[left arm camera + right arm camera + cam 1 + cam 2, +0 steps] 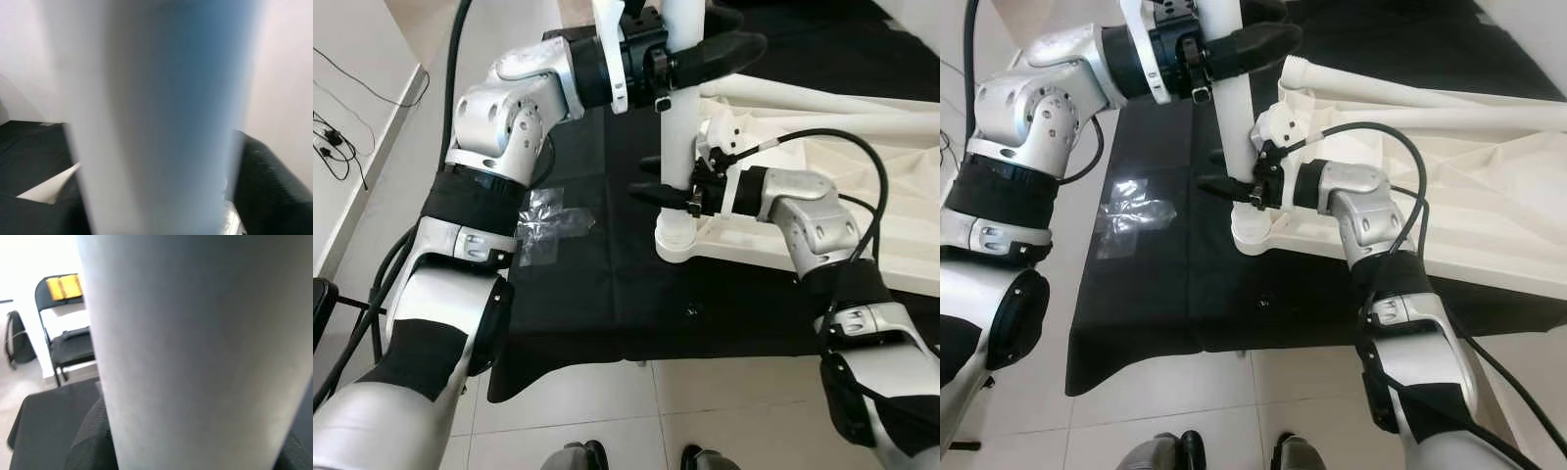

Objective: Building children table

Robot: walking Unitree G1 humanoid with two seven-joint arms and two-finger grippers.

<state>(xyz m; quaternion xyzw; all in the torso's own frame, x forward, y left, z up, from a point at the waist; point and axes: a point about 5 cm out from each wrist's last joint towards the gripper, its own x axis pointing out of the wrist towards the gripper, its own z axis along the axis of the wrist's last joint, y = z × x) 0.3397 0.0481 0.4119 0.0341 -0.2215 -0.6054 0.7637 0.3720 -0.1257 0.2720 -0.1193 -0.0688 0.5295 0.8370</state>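
I am holding the white leg (pixel 680 147) upright in the corner socket of the upturned tabletop (pixel 822 147), my left tool (pixel 690 54) clamped high, my right tool (pixel 677 191) clamped just above the socket.

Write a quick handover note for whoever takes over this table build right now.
Left hand: shut on the white table leg, high up.
Right hand: shut on the same leg, lower down.
The leg stands upright in the corner socket of the upturned white tabletop, which lies on the black cloth.
Whether the leg is fully seated cannot be told.
Left: confirm seating; another leg lies on the tabletop.
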